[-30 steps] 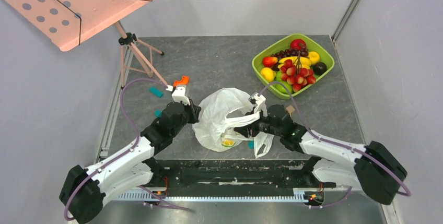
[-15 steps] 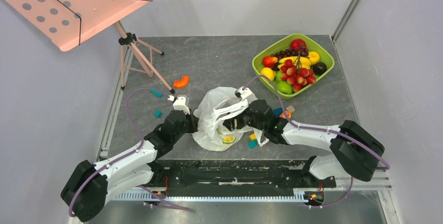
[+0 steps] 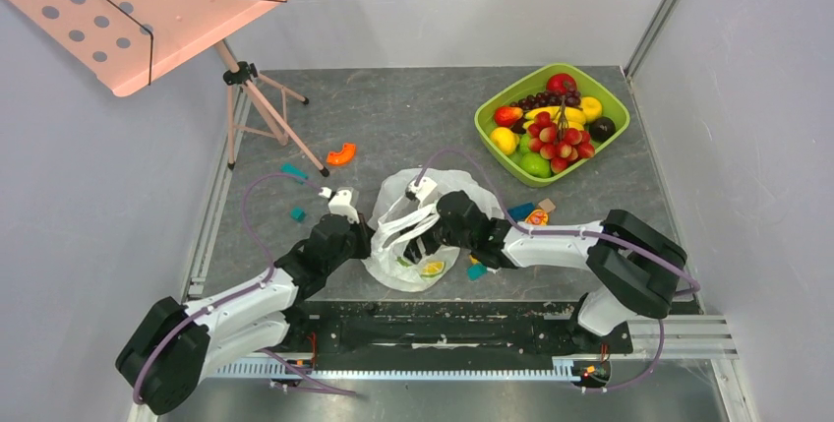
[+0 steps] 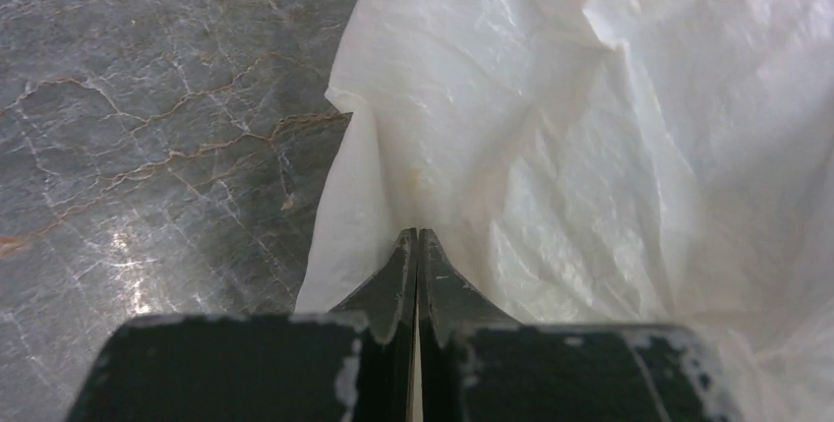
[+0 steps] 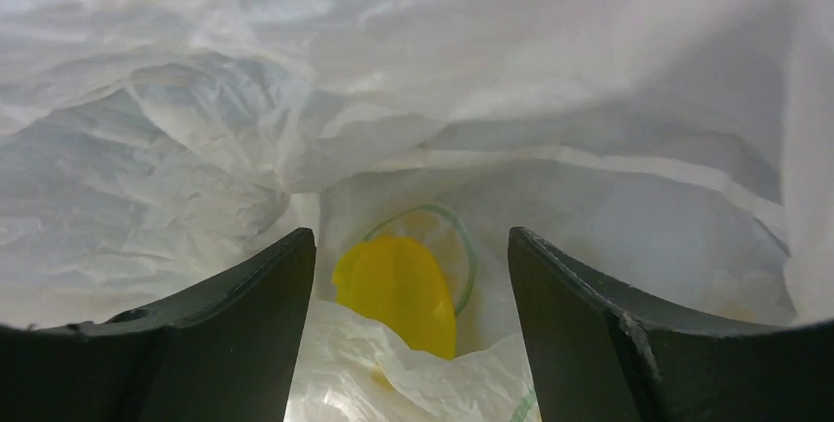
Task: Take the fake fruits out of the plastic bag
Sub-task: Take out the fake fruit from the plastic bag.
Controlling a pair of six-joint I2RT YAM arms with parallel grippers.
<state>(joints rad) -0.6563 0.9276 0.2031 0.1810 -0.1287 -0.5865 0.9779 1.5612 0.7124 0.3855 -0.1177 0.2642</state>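
Observation:
The white plastic bag [image 3: 433, 196] lies crumpled at the table's front centre. My left gripper [image 3: 362, 236] is shut on the bag's left edge; in the left wrist view the jaws [image 4: 418, 237] pinch a thin fold of the bag [image 4: 590, 127]. My right gripper [image 3: 411, 235] reaches into the bag's mouth from the right, with the loop handles draped over it. In the right wrist view it [image 5: 410, 237] is open and empty inside the bag [image 5: 197, 147]. A yellow fake fruit [image 5: 398, 294] and a pale green-rimmed slice [image 5: 447, 235] lie between the fingers, untouched. The yellow piece shows through the bag [image 3: 431, 267].
A green tray [image 3: 492, 135] at the back right holds several fruits. Small blocks lie round the bag: orange [image 3: 340, 154], teal [image 3: 294, 173] [image 3: 297, 213] [image 3: 475, 271], and a few at the right [image 3: 536, 215]. A pink music stand [image 3: 148, 4] on a tripod stands back left.
My right gripper has moved left and into the bag's mouth, carrying the handles with it. The bag has bunched towards the left. My left gripper has shifted slightly, still pinching the bag.

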